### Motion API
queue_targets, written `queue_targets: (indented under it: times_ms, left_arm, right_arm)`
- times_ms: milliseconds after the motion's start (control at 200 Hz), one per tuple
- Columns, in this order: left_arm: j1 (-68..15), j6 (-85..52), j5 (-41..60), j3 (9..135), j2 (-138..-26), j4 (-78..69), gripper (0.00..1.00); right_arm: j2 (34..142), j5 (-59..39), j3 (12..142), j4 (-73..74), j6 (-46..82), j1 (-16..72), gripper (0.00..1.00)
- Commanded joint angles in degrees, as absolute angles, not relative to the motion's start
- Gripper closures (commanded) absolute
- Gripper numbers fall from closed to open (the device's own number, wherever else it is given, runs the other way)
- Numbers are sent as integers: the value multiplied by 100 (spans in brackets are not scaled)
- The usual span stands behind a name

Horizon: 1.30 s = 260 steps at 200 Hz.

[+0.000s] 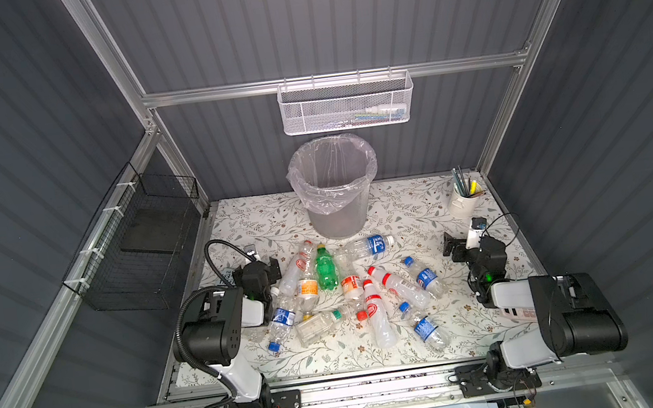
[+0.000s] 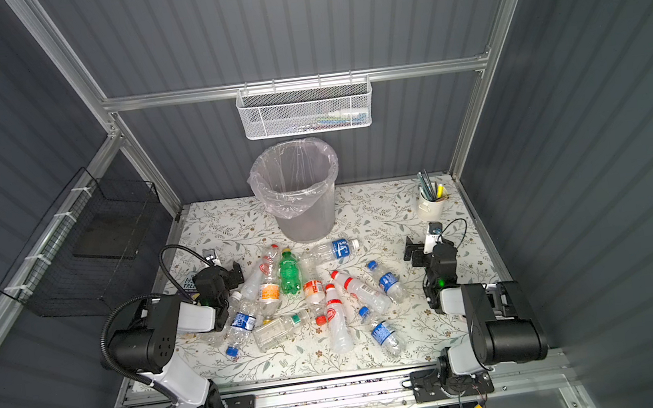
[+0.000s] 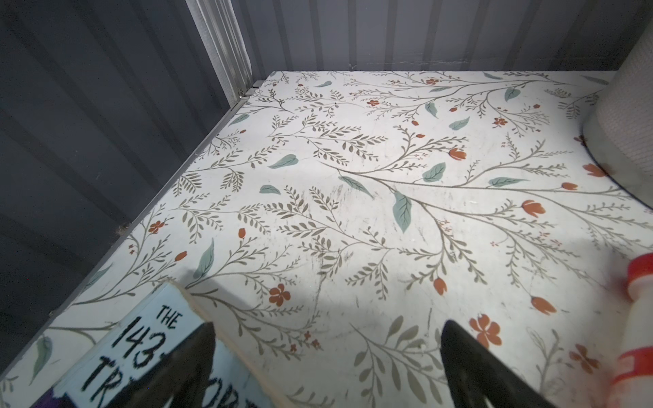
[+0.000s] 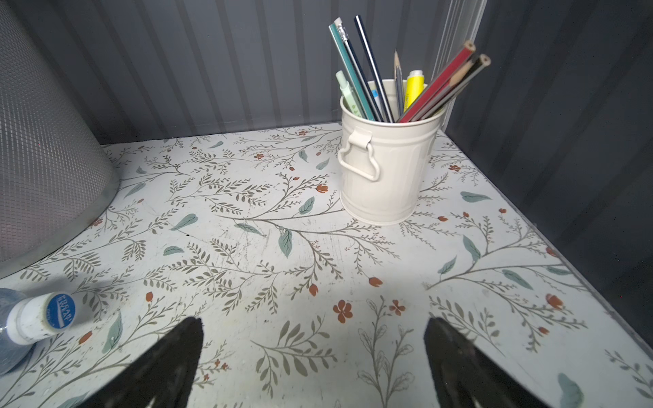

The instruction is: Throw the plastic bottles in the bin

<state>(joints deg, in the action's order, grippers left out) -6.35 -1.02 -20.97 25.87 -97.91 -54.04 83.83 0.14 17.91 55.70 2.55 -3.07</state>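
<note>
Several plastic bottles lie scattered across the middle of the floral table, among them a green bottle [image 1: 326, 272] [image 2: 289, 274] and a blue-labelled bottle [image 1: 371, 246] nearest the bin. The grey mesh bin [image 1: 337, 220] [image 2: 306, 222], lined with a clear bag, stands upright at the back centre. My left gripper [image 1: 258, 265] [image 3: 328, 326] hovers open and empty at the left of the pile, with a red-capped bottle [image 3: 636, 282] beside it. To the right of the pile my right gripper [image 1: 465, 239] [image 4: 314, 323] is open and empty. A blue-capped bottle [image 4: 42, 318] lies to its side.
A white cup of pens [image 1: 462, 198] [image 4: 385, 169] stands at the back right corner. A light blue book [image 3: 134, 353] lies under the left gripper's finger. A white mesh basket [image 1: 347, 104] hangs on the back wall and a black wire basket [image 1: 145, 242] on the left wall.
</note>
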Motion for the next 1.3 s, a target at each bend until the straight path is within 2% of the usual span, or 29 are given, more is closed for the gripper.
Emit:
queue_targets:
  times_ms: [0,670,730,805,910,996,1156,1296]
  left_arm:
    - [-650,-18,-2153,2593,-9850,-5476,1]
    - [-650,13,-2199,2611,-9765,-5415,1]
    - [-650,-57,-2261,2819,-9404,-4677,1]
    - [-650,-449,-2593,3446,-8888,-2879,1]
    - [-650,-598,-2341,4135,-8480,-1445,1]
    - [-651,-765,-2112,4340,-8204,-1027,1]
    - [-651,-927,-1549,4322,-7756,-893,1]
    - [-659,-1018,-1464,4359,-7614,-618,1]
  right_arm:
    - [8376,-27,1846,5659,281,-325,1]
    - [8187,-213,1876,5498,284,-361,1]
    - [7756,-181,2057,4771,320,-358,1]
    - [7187,-106,2625,3030,668,-408,1]
    - [6845,-705,3415,1182,799,-409,1]
    - [6777,-1102,3875,106,877,-346,1]
    - [6886,-1038,4524,-1428,669,298,2]
    - [7304,-870,4956,-2690,522,834,1]
